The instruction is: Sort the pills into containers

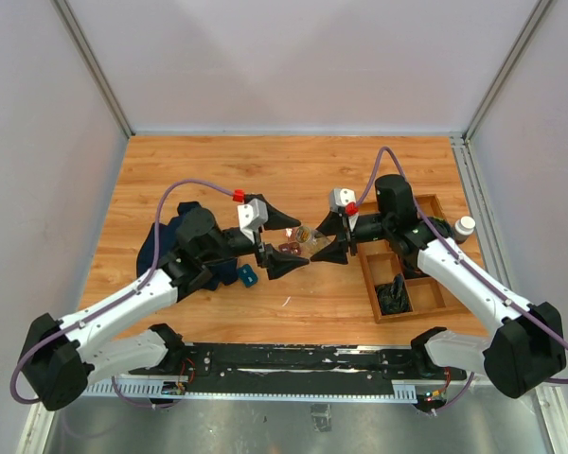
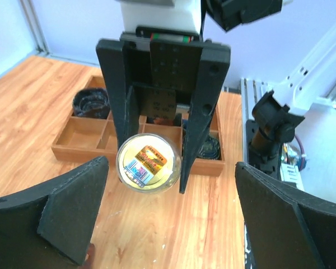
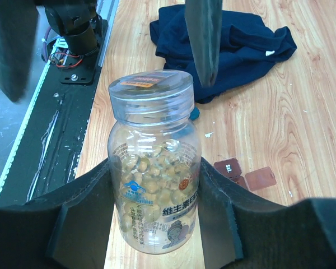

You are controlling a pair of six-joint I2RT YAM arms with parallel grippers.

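Observation:
A clear bottle (image 3: 154, 185) full of yellowish pills (image 3: 157, 162), its lid on, lies sideways above the table with my right gripper (image 3: 157, 168) shut on its body. In the left wrist view the bottle's lid (image 2: 148, 162) faces the camera. My left gripper (image 2: 171, 171) stands wide open around the lid end, its fingers (image 2: 73, 213) apart from it. Two small reddish-brown containers (image 3: 229, 168) lie on the wood below. From above, the bottle (image 1: 311, 241) hangs between the left gripper (image 1: 301, 243) and the right gripper (image 1: 319, 242).
A wooden divided tray (image 1: 369, 284) with dark items in some compartments sits at the right, a small white bottle (image 1: 464, 227) beside it. A dark blue cloth (image 1: 168, 241) lies under the left arm, and a small teal object (image 1: 247, 275) lies next to it.

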